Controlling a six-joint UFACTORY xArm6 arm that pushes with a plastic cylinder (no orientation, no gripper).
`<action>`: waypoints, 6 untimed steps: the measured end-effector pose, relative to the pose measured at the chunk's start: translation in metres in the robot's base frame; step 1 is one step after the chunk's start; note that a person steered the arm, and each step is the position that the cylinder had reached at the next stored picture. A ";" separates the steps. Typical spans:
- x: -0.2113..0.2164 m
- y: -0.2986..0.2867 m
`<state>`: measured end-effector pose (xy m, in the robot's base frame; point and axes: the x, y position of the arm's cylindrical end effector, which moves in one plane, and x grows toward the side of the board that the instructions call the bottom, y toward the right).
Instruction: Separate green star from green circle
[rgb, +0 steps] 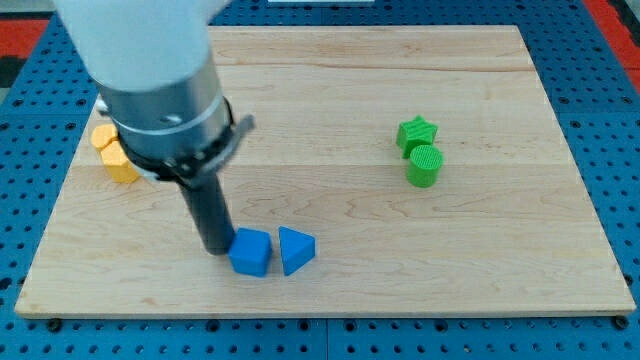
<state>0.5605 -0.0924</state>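
At the view's right, the green star (416, 131) touches the green circle (424, 166) just below it; your tip (214, 247) is well apart, beside the blue cube (251, 252).
Bring the tip to the seam between them and push one sideways, slowly, to avoid dragging both. No jaws exist here, only a rod. Count: two green, two blue with the blue triangle (296, 250), two yellow blocks (113, 153), on the tabletop (330, 90).

The green star (416, 131) and green circle (424, 165) share one bright green, the blue cube (251, 252) and blue triangle (295, 250) match, two yellow-orange blocks (113, 152) glow, the board (330, 100) shows pale woodgrain.
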 end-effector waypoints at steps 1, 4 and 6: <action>0.016 0.032; -0.074 0.096; -0.075 0.231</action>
<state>0.4857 0.1388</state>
